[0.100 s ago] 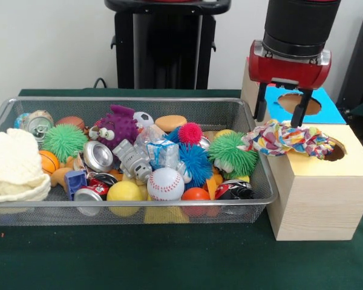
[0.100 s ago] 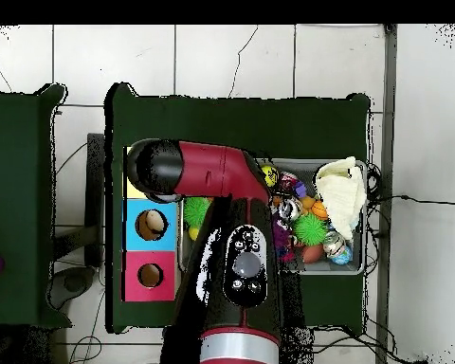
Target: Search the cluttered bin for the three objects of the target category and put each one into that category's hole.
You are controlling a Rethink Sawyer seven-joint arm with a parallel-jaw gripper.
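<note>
Item: multicoloured cloth [image 1: 285, 139], lying bunched across the top of the wooden box [image 1: 317, 199], one end reaching the box's round hole [image 1: 335, 150], the other overhanging toward the wire bin [image 1: 139, 208]. Gripper [image 1: 281, 115] is hovering just above it, fingers spread, clasping nothing. Bin is holding a baseball [image 1: 165, 183], green spiky balls [image 1: 232, 152], crushed cans [image 1: 98, 156] and a cream knitted cloth [image 1: 13, 166].

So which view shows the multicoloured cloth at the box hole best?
The front view: the multicoloured cloth lies on the wooden box, one end at its hole, just below the open gripper. In the overhead view the arm hides it.
</note>
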